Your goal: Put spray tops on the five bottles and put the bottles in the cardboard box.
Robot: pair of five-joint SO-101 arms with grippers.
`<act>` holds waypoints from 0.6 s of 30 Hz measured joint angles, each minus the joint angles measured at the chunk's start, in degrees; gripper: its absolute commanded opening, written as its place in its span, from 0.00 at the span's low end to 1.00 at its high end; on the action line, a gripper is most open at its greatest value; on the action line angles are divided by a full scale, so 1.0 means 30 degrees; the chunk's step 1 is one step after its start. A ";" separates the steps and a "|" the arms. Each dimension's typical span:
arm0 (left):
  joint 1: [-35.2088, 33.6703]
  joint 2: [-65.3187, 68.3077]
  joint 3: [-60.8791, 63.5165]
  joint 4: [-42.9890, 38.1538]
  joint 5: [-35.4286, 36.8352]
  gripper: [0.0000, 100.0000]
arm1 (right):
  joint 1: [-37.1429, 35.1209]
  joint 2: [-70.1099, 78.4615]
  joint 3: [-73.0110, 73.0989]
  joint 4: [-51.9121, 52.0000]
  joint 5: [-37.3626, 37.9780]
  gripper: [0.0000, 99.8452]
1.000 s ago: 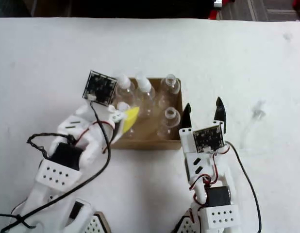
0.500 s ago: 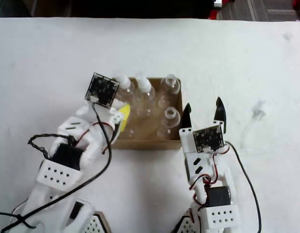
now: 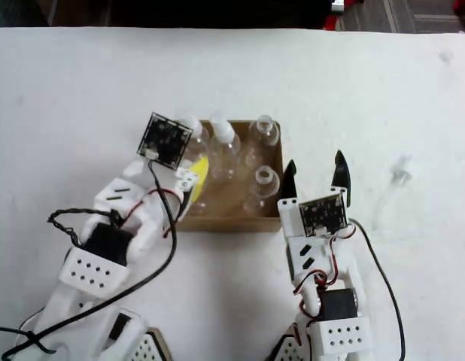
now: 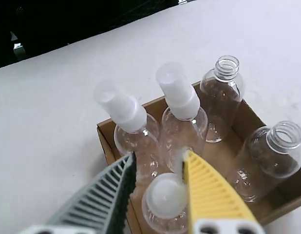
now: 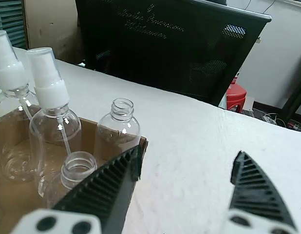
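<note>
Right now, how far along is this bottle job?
All five clear plastic bottles stand in the brown cardboard box. Three wear white spray tops; the left gripper straddles the nearest one. Two open-necked bottles lack tops. The right gripper hangs open beside the box.

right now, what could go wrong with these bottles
1. The left gripper straddles the capped front bottle, close to another capped bottle. Lifting off crookedly could tip either one.
2. The back-right bottle and front-right bottle sit in the box with bare necks. Capping them in that crowd may knock their neighbours.
3. The open right gripper has one finger by the box wall and could nudge it.
</note>
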 measured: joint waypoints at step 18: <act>0.0029 0.0000 0.0000 -0.0029 0.0029 0.04 | 0.0000 0.0000 0.0000 0.0000 0.0000 0.27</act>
